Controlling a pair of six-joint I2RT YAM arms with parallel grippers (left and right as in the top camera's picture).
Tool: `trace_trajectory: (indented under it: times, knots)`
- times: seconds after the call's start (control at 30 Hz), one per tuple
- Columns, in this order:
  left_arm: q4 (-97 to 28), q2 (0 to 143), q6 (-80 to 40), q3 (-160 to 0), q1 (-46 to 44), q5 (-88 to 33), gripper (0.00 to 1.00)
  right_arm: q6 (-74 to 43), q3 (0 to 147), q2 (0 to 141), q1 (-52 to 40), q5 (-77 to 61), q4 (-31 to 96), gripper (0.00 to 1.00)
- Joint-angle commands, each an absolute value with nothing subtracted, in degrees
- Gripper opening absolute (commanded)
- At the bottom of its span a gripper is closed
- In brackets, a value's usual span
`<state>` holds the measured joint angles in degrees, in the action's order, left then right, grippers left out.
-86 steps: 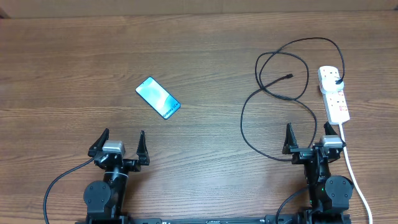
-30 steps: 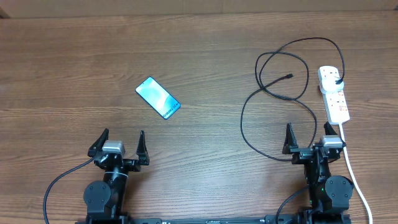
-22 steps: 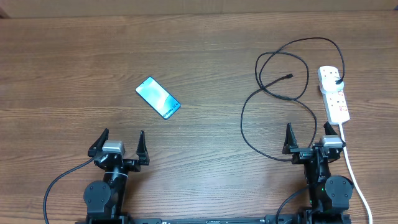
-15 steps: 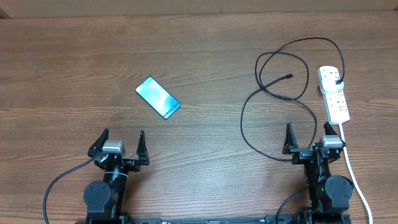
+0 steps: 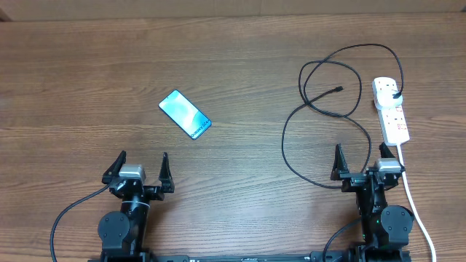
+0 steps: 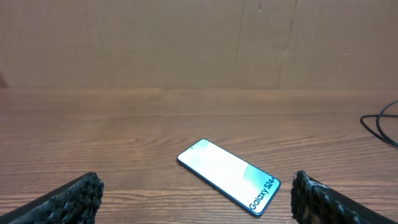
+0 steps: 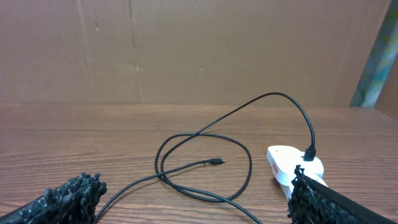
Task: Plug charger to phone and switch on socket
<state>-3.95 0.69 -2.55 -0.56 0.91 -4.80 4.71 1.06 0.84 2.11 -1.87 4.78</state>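
Observation:
The phone (image 5: 184, 114) lies flat on the wooden table, screen lit cyan to white, ahead of my left gripper (image 5: 139, 168); it also shows in the left wrist view (image 6: 229, 176). The black charger cable (image 5: 320, 109) loops on the table ahead of my right gripper (image 5: 360, 161), its connector tip (image 5: 339, 89) free on the wood and its plug (image 5: 395, 95) in the white socket (image 5: 390, 109). The right wrist view shows the tip (image 7: 216, 162), the cable (image 7: 186, 140) and the socket (image 7: 291, 163). Both grippers are open and empty, near the table's front edge.
The socket's thick white cord (image 5: 415, 204) runs down the right side past my right arm. A brown cardboard wall (image 6: 186, 43) stands behind the table's far edge.

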Motion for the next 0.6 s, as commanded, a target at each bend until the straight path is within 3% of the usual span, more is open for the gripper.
trace_trajectory:
  times: [0.0, 0.57]
  knots:
    - [-4.1, 0.4, -1.3, -0.3, 1.5, -3.9, 1.0, 5.0, 0.4, 0.2, 2.0, -1.1, 4.7, 1.0]
    - [-4.1, 0.4, -1.8, -0.3, 1.5, -4.6, 1.0, 5.0, 0.4, 0.2, 2.0, -1.1, 4.7, 1.0]
